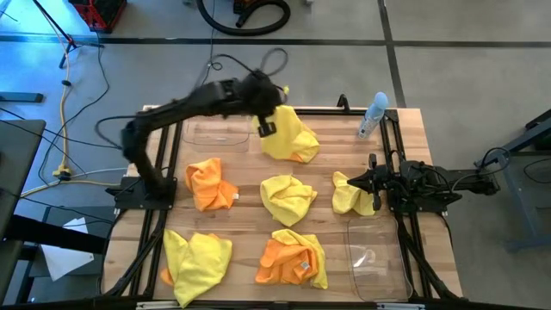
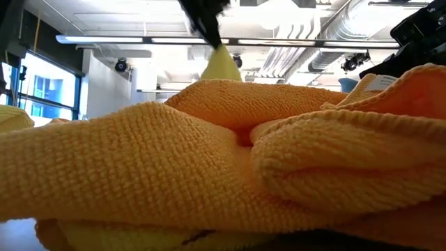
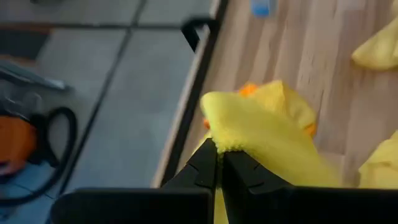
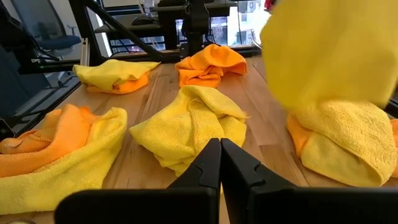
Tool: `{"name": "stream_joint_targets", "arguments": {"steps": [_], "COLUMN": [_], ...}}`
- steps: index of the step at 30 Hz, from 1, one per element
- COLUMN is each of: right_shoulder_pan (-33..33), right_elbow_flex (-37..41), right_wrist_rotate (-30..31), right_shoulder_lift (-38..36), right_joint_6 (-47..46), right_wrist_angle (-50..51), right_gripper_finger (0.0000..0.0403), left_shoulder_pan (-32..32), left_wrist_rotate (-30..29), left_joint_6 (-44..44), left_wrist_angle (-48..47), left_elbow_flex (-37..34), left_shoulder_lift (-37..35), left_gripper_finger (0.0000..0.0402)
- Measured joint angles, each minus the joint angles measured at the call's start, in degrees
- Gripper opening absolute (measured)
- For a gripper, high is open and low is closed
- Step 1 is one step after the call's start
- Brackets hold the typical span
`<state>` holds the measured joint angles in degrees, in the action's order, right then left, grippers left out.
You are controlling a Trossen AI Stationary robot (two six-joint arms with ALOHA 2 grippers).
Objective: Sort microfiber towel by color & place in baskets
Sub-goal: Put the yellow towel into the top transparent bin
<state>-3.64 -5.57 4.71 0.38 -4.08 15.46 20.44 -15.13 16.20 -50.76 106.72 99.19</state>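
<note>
Left gripper [image 1: 267, 127]: over the far middle of the tabletop [image 1: 327, 164], jaws clamped on a corner of a yellow towel [image 1: 288, 133], seen close up in the left wrist view [image 3: 219, 163].
Held yellow towel: hangs from the jaws and drapes down to a heap on the wood; a bit of orange cloth [image 3: 247, 90] shows under it. In the low view only its yellow tip [image 2: 221, 66] shows below the blurred gripper [image 2: 206, 21].
Right gripper [image 1: 372, 182]: low at the right side of the tabletop, jaws together and holding nothing, tips just beside a small yellow towel [image 1: 352, 195].
Far basket [image 1: 215, 133]: clear bin at the far edge, just left of the held towel; no cloth seen in it.
Near basket [image 1: 375, 258]: clear bin at the near right corner, no cloth seen in it.
Centre yellow towel [image 1: 287, 197]: crumpled in the middle of the tabletop, straight ahead of the right gripper's fingers [image 4: 205, 171].
Orange towel [image 1: 210, 184]: bunched on the left side.
Near-left pile [image 1: 196, 260]: yellow cloth over a little orange.
Near-middle pile [image 1: 291, 257]: orange and yellow together; it fills the low view.
Spray bottle [image 1: 373, 115]: pale blue, at the far right corner.
</note>
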Motion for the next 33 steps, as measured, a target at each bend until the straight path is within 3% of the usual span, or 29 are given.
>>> {"name": "stream_joint_targets", "arguments": {"steps": [10,18,24,33], "right_shoulder_pan": [0.0,0.0,0.0,0.0], "right_elbow_flex": [0.0,0.0,0.0,0.0], "right_wrist_rotate": [0.0,0.0,0.0,0.0], "right_shoulder_lift": [0.0,0.0,0.0,0.0], "right_joint_6": [0.0,0.0,0.0,0.0], "right_wrist_angle": [0.0,0.0,0.0,0.0], "right_gripper_finger": [0.0,0.0,0.0,0.0], "left_shoulder_pan": [-0.6,0.9,4.7,10.7], "left_wrist_rotate": [-8.7,-14.8,-16.2,-15.0], "left_joint_6": [-8.3,-20.2,-29.9,-38.7], "left_wrist_angle": [-10.7,-22.4,-32.0,-37.4], "left_elbow_flex": [0.0,0.0,0.0,-0.1], "left_shoulder_lift": [-16.3,-23.0,-21.6,-9.3], "left_gripper_finger": [0.0,0.0,0.0,0.0]}}
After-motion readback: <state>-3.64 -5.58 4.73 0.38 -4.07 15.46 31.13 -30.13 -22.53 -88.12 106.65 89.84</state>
